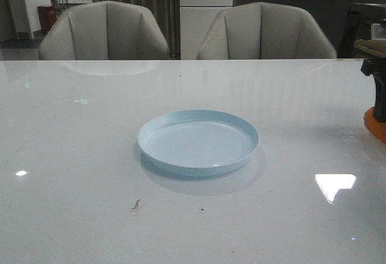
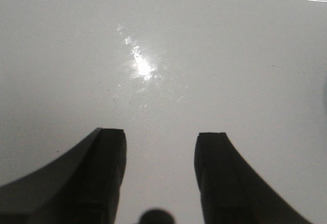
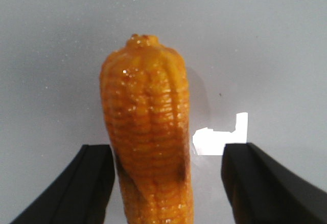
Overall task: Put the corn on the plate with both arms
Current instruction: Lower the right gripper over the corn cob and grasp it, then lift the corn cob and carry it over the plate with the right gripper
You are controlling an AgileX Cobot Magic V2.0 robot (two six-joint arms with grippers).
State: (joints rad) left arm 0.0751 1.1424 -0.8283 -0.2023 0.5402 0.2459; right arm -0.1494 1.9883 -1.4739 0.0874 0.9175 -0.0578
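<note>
The pale blue plate (image 1: 199, 141) lies empty in the middle of the white table. The corn (image 3: 146, 132), an orange-yellow cob, lies on the table between the fingers of my right gripper (image 3: 166, 150). The jaws are open and straddle it: one finger is close against the cob, the other stands clear with a gap. In the front view only an orange edge of the corn (image 1: 374, 126) shows at the far right, under the black right arm (image 1: 378, 92). My left gripper (image 2: 162, 133) is open and empty over bare table; it is out of the front view.
Two grey chairs (image 1: 102, 32) (image 1: 265, 32) stand behind the table's far edge. Dark equipment (image 1: 369, 29) sits at the back right. Small dark specks (image 1: 136, 204) lie on the table in front of the plate.
</note>
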